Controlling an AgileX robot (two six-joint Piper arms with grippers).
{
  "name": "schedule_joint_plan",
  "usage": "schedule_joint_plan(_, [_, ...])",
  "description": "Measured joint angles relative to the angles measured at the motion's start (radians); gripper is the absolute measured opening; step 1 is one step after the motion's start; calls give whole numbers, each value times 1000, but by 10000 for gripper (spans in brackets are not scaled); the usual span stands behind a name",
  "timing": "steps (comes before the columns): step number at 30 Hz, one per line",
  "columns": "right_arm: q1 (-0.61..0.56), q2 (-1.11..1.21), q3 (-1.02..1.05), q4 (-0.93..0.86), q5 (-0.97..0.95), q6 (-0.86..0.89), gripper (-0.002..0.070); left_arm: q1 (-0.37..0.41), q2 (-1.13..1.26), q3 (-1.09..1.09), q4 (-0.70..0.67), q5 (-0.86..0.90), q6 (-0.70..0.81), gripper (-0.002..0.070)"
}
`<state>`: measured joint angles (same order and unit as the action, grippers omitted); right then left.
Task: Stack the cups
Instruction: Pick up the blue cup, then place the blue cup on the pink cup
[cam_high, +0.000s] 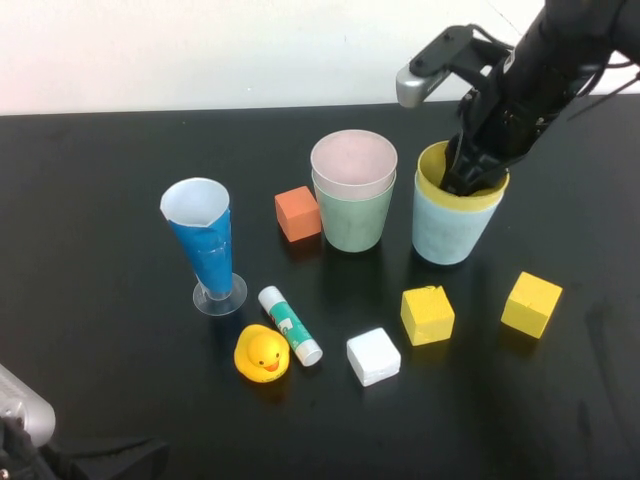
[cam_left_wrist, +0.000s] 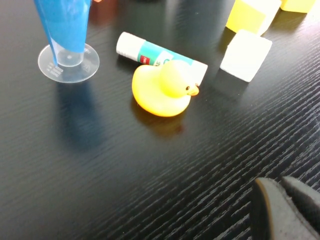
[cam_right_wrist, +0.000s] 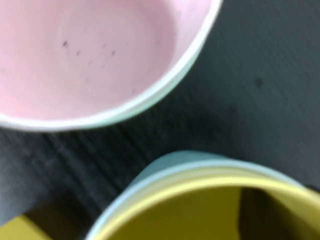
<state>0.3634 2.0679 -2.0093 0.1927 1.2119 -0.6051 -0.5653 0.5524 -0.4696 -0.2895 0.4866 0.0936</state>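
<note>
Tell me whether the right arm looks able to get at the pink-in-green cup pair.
Probably yes: the right gripper is inside the yellow cup, beside the pair, bare table between. Left gripper sits parked near.

From up high on the robot's side we look down at the whole counter (cam_high: 100, 160). The left wrist camera sits low and close to the counter, facing the duck (cam_left_wrist: 162, 89); we see that duck (cam_high: 262, 354) from up high too. The right wrist camera looks almost straight down, very close, at the pink cup (cam_right_wrist: 90, 55) and yellow cup (cam_right_wrist: 200, 210), both also seen from high.
</note>
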Motion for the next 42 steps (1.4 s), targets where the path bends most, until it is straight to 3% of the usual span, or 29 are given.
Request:
schedule_joint_plan(2, [2, -5, -23, -17, 24, -3, 92, 0, 0, 0, 4, 3, 0, 1])
schedule_joint_plan(8, [2, -67, -130, -45, 33, -7, 82, 0, 0, 0, 39, 39, 0, 1])
schedule_joint_plan(18, [21, -90, -202, 308, -49, -152, 78, 0, 0, 0, 72, 41, -2, 1])
schedule_joint_plan(36, [31, 12, -202, 199, -71, -94, 80, 0, 0, 0, 113, 42, -2, 0])
schedule_joint_plan(39, [31, 12, -202, 199, -66, -84, 111, 0, 0, 0, 118, 42, -2, 0])
schedule_joint_plan(42, [31, 12, -202, 198, -63, -67, 223, 0, 0, 0, 118, 42, -1, 0])
